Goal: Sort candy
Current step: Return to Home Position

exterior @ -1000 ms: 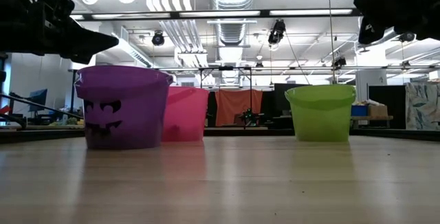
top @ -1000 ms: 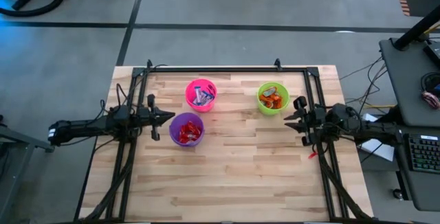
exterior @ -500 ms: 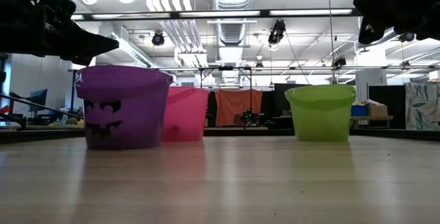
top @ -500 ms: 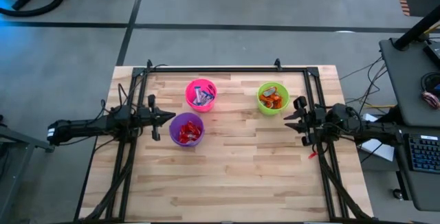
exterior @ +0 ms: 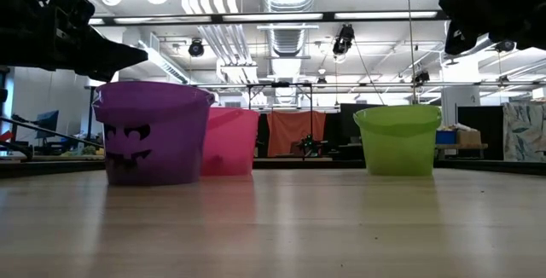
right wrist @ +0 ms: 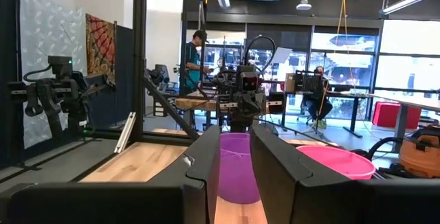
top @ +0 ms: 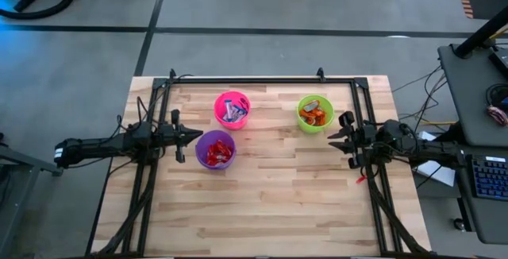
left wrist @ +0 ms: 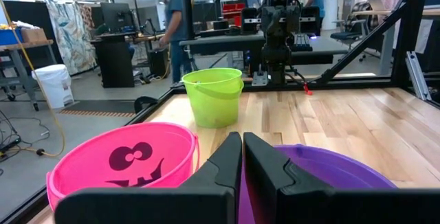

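We find the left gripper [top: 193,135] closed and empty beside the purple cup [top: 198,149] (red candy [top: 217,155] inside). The pink cup [top: 216,104] holds blue-and-white bars [top: 232,114], the green cup [top: 300,109] orange candy [top: 317,117]. The right gripper [top: 332,137] sits beside it, jaws parted, empty.

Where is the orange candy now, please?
High view: candy lies in the green cup on the table's right, beside the right gripper, right of the pink cup.

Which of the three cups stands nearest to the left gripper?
The purple cup, just beside the left gripper; the pink cup is farther off, and the green cup stands by the right gripper.
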